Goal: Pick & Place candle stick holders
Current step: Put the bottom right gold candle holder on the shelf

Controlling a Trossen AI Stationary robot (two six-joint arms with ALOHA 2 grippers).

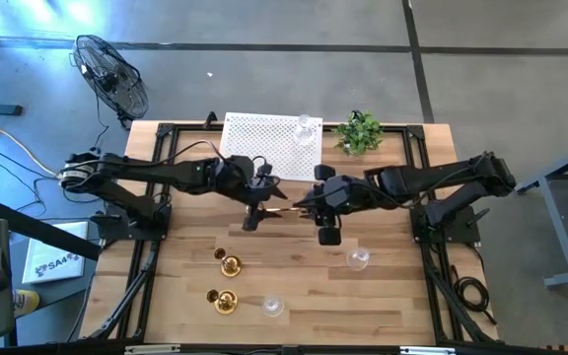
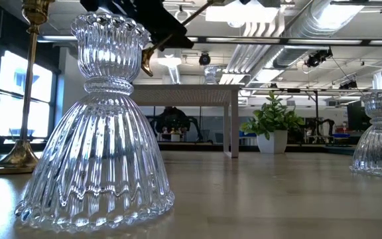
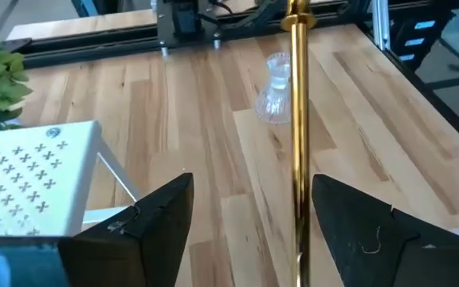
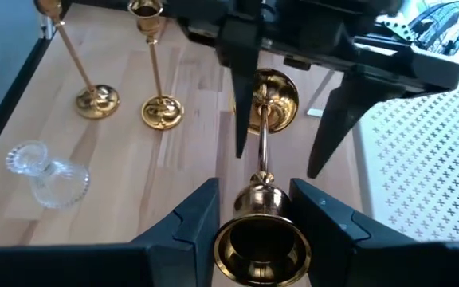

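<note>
While a gold candle stick holder [image 4: 260, 191] is being held at a slant above the middle of the tabletop [image 1: 392, 296], it is being gripped near its cup end by the right tool [image 4: 255, 217], whose fingers are closed on it. The left tool [image 3: 249, 227] is being kept wide open around the slim stem, with nothing clamped — a hand-over between the arms seems to be under way, judging by how the flared base is pointed toward the left arm. The holder is probably being kept tilted so that both tools can reach it at once.

Two more gold holders [image 1: 229, 263] are standing upright near the front of the tabletop, with a clear glass holder [image 1: 273, 307] beside them and another glass holder [image 1: 359, 259] farther right. A third glass one [image 1: 307, 128] is resting on the white perforated stand [image 1: 264, 143] at the back — likely the place being filled — next to a small green plant [image 1: 361, 132].
</note>
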